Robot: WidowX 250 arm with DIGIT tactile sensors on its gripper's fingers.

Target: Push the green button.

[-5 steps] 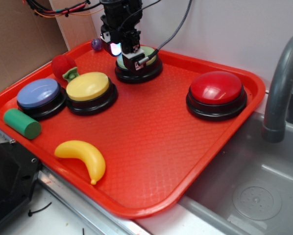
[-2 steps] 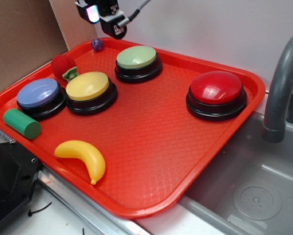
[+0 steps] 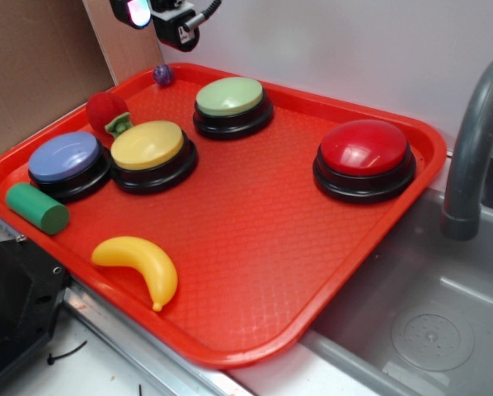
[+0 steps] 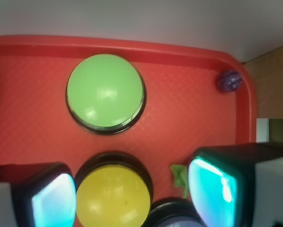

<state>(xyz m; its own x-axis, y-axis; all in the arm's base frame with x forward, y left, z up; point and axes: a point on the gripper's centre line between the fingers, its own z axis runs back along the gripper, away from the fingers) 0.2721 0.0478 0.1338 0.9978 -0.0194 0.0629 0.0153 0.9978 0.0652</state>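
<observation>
The green button [image 3: 230, 96], a pale green dome on a black base, sits at the back of the red tray [image 3: 255, 247] with nothing touching it. In the wrist view the green button [image 4: 106, 91] lies in the upper half, fully uncovered. My gripper [image 3: 157, 21] hangs high above the tray's back left corner, up and to the left of the button. It is open: in the wrist view the gripper [image 4: 132, 198] shows two lit cyan pads [image 4: 212, 194] set wide apart, with only the tray and the other buttons far below between them.
On the tray stand a yellow button [image 3: 147, 145], a blue button [image 3: 64, 157] and a red button [image 3: 363, 148]. A banana [image 3: 139, 266], dark green cylinder [image 3: 36, 208], strawberry [image 3: 106, 110] and purple ball [image 3: 162, 75] lie there too. A sink [image 3: 428, 330] and faucet [image 3: 473, 140] are on the right.
One second ago the gripper was down on the green button. It has since lifted off and moved up and to the left, leaving the button uncovered.
</observation>
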